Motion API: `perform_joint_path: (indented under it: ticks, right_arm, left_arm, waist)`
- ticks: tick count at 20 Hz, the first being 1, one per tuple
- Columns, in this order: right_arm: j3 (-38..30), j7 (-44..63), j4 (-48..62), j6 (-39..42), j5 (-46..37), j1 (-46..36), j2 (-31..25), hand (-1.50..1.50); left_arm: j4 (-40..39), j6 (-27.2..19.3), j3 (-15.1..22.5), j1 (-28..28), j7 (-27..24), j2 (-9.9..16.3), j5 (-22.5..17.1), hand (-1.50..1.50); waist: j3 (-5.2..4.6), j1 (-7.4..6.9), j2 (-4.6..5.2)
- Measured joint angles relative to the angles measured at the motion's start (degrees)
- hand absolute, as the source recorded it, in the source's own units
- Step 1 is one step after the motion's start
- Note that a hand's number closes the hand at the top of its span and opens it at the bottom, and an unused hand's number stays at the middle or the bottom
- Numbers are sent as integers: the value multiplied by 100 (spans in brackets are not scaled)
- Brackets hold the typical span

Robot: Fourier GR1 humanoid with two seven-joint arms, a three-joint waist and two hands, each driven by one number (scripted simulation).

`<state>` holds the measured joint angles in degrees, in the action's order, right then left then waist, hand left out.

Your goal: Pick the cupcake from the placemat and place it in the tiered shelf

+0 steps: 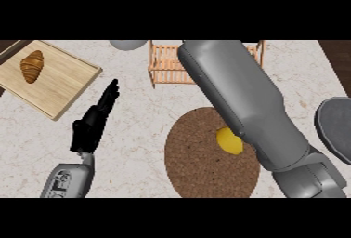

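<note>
Brown woven placemat, yellow lemon, golden-brown croissant on pale wood board, light wood shelf, cream speckled desk, black left hand.

Smooth grey forearms, rounded casings; a black left hand on one.

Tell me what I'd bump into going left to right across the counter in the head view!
Croissant on its wooden board → left robot hand, open, fingers straight → brown round placemat → yellow thing on the placemat, partly hidden by the right forearm → dark grey round thing at the right edge.
</note>
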<state>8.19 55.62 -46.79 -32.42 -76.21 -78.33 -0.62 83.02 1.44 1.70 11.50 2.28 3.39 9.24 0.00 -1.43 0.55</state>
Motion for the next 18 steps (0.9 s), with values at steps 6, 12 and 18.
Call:
perform_joint_path:
  ticks: [6,12,18]
  right_arm:
    - [-460,-534,471,-817,286,62,-9,150]
    - [-701,-542,908,-985,115,165,-135,-150]
    - [-837,198,1105,-803,-537,265,-320,-150]
  left_arm:
    - [45,11,12,-74,-27,11,18,0]
    - [47,-2,10,-77,13,-21,15,0]
    - [21,-8,-21,-153,-53,-1,22,0]
  waist:
    - [-2,-11,-5]
    - [-7,40,-30]
    - [-5,87,-47]
